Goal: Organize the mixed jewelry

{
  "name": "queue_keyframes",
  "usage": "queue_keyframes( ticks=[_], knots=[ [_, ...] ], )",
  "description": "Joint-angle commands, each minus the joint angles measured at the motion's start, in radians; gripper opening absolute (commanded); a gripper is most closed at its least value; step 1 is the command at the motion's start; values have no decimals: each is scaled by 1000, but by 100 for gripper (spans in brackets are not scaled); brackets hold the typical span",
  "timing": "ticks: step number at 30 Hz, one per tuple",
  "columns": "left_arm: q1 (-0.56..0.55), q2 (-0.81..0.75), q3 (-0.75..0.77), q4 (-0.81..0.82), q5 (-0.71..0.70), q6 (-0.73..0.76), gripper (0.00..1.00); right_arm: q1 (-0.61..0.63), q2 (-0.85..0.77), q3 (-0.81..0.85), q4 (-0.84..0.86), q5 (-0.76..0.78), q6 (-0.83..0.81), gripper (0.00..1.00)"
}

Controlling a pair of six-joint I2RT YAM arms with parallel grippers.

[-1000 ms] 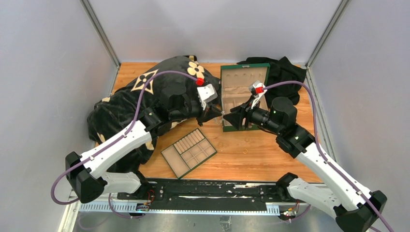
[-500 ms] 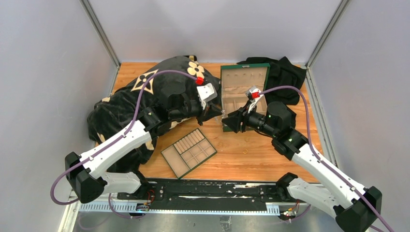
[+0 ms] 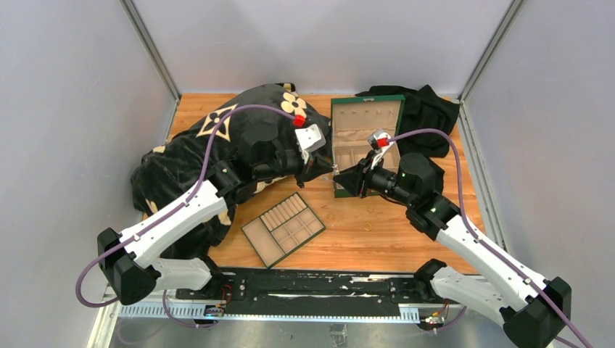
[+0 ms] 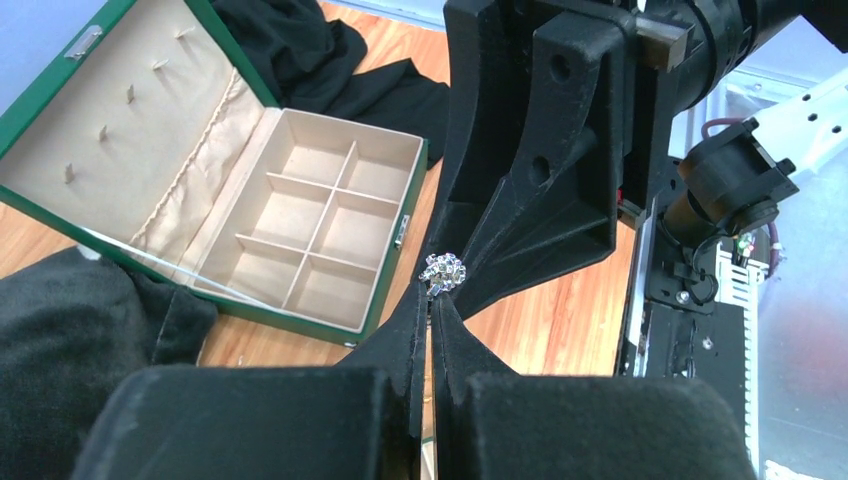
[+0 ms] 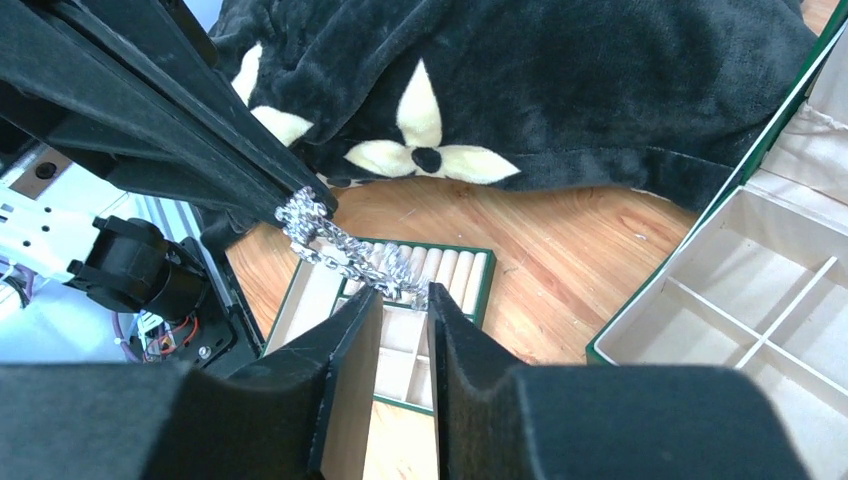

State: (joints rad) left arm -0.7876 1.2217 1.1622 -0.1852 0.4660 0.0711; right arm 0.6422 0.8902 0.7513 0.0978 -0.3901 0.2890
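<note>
Mid-air handover by the open box's left edge. The left gripper pinches one end of the silver chain. The right gripper narrowly flanks the other end, grip unclear. Next, it likely needs a firm hold.

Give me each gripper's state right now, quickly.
Left gripper: closed, pinching the sparkly silver metal chain.
Right gripper: partly open, straddling the chain's other end, no clamp visible.
</note>
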Motion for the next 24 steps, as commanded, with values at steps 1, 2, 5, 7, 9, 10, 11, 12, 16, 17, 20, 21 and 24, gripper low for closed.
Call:
queue_keyframes(
  ticks=[1, 2, 5, 7, 9, 10, 11, 12, 16, 17, 20, 21, 24],
  knots=[
    [4, -6, 33, 29, 1, -1, 0, 18, -5, -26, 34, 28, 13, 25],
    [4, -6, 33, 29, 0, -1, 0, 19, -6, -31, 40, 31, 12, 23],
    [4, -6, 32, 29, -1, -1, 0, 18, -11, -40, 45, 43, 14, 14],
    [4, -7, 29, 29, 0, -1, 0, 18, -18, -47, 52, 47, 18, 9],
    [5, -9, 28, 29, -1, 1, 0, 19, -23, -55, 57, 47, 22, 5],
    [5, -10, 25, 27, -3, 3, 0, 19, -25, -56, 55, 45, 22, 3],
    [5, -12, 25, 26, -6, 5, 0, 18, -25, -58, 53, 42, 22, 3],
    [5, -13, 24, 25, -7, 7, 0, 18, -25, -58, 49, 41, 20, 3],
    [5, -16, 21, 22, -5, 11, 0, 18, -21, -55, 47, 40, 23, 7],
    [5, -16, 22, 20, -4, 12, 0, 18, -18, -53, 51, 36, 22, 7],
    [5, -16, 23, 20, -4, 12, 0, 18, 0, -39, 61, 19, 25, 10],
    [6, -16, 24, 21, -3, 12, 0, 19, 8, -33, 62, 12, 27, 13],
    [5, -19, 25, 15, -3, 13, 0, 18, 27, -18, 61, -4, 33, 20]
  ],
)
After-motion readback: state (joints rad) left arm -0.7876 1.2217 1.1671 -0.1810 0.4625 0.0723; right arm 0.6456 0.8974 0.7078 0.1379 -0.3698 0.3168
